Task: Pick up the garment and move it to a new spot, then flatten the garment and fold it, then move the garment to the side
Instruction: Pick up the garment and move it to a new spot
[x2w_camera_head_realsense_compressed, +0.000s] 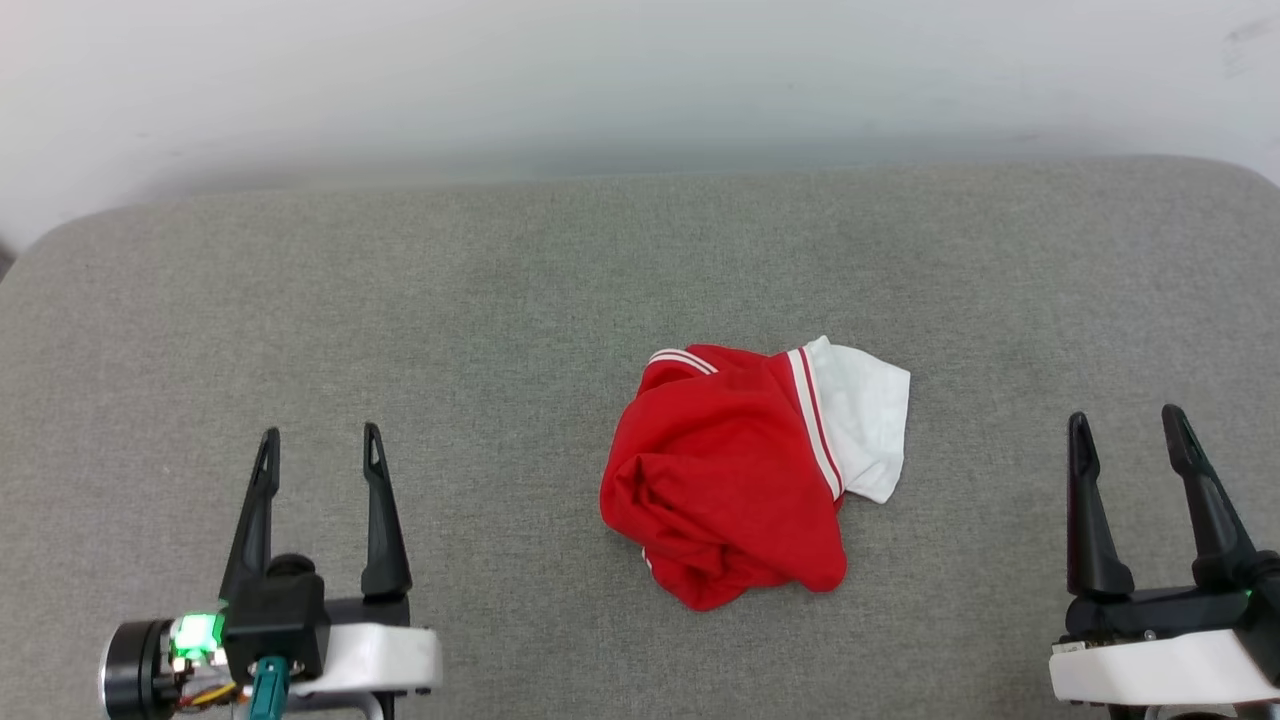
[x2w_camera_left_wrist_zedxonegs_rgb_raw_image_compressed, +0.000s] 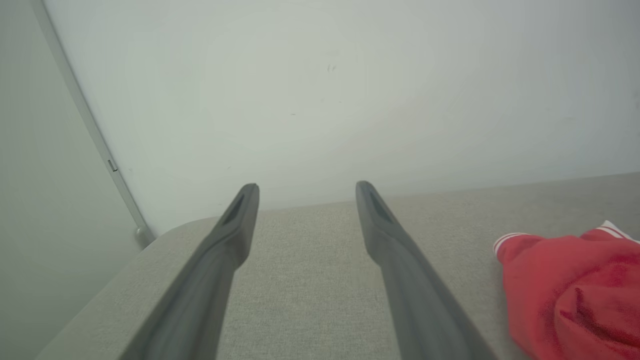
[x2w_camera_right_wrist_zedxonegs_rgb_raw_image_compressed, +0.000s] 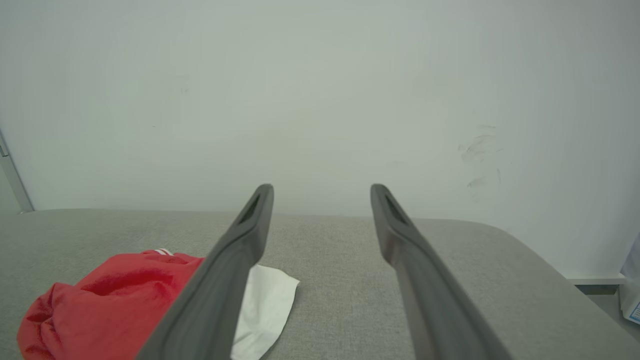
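Red with one white sleeve, the garment (x2w_camera_head_realsense_compressed: 730, 480) lies bunched near the middle of the grey fabric surface (x2w_camera_head_realsense_compressed: 500, 300), well short of its far edge. We see rounded far corners against a plain pale wall (x2w_camera_head_realsense_compressed: 640, 80). Our left gripper (x2w_camera_head_realsense_compressed: 321, 433) and right gripper (x2w_camera_head_realsense_compressed: 1125, 414) flank it, well apart from it, fingers spread, both holding nothing, the white sleeve on the right gripper's side

The garment (x2w_camera_head_realsense_compressed: 730, 480) lies crumpled in a loose heap on the grey fabric surface (x2w_camera_head_realsense_compressed: 450, 300), a little right of that surface's middle and well clear of its rounded back edge. It is mostly red and bunched into soft folds. One white sleeve (x2w_camera_head_realsense_compressed: 865, 420) spreads out on its far right side, bordered by red-and-white striped trim.
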